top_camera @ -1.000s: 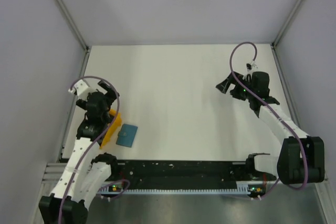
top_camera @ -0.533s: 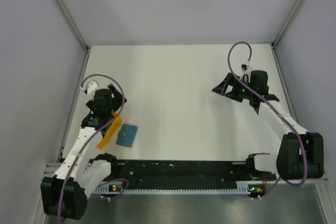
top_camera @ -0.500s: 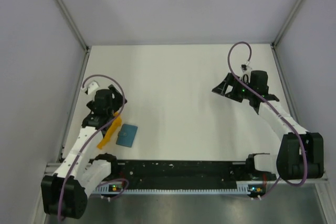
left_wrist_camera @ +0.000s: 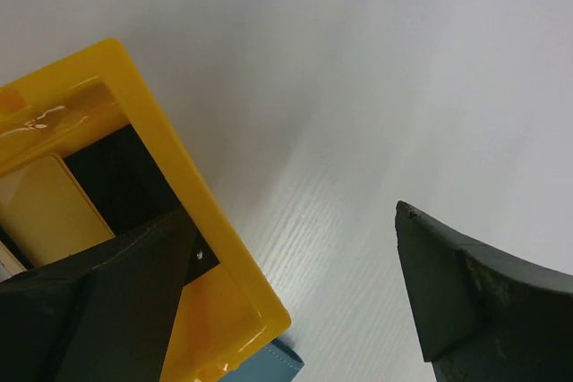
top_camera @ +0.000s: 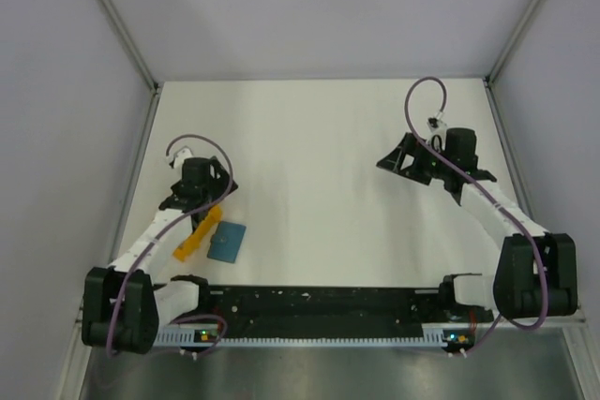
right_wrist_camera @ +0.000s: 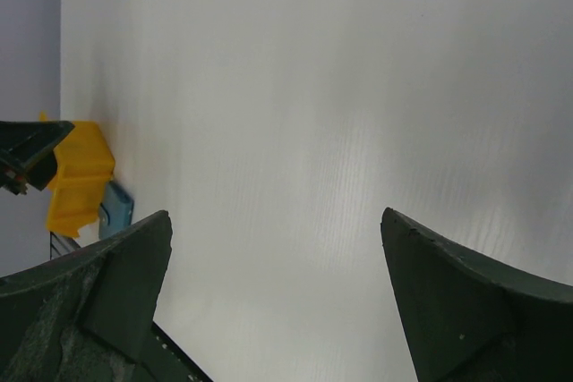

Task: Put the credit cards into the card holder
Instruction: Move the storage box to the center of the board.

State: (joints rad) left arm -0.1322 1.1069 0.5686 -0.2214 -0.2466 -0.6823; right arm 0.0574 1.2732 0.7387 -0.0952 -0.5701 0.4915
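Tabletop [top_camera: 319, 156] white w/ card holder [top_camera: 227, 243], tray [top_camera: 198, 236]; walls [top_camera: 319, 7] pale grey

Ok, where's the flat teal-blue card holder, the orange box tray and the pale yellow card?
flat teal-blue card holder [top_camera: 227, 243]: top view, middle of its face
orange box tray [left_wrist_camera: 166, 149]: left wrist view, its rim
pale yellow card [left_wrist_camera: 49, 212]: left wrist view, its face

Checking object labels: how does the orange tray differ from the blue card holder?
The tray is orange, open-topped with a raised rim; the card holder is teal and flat. The tray holds cards; the card holder shows none. Both lie side by side at the near left of the table.
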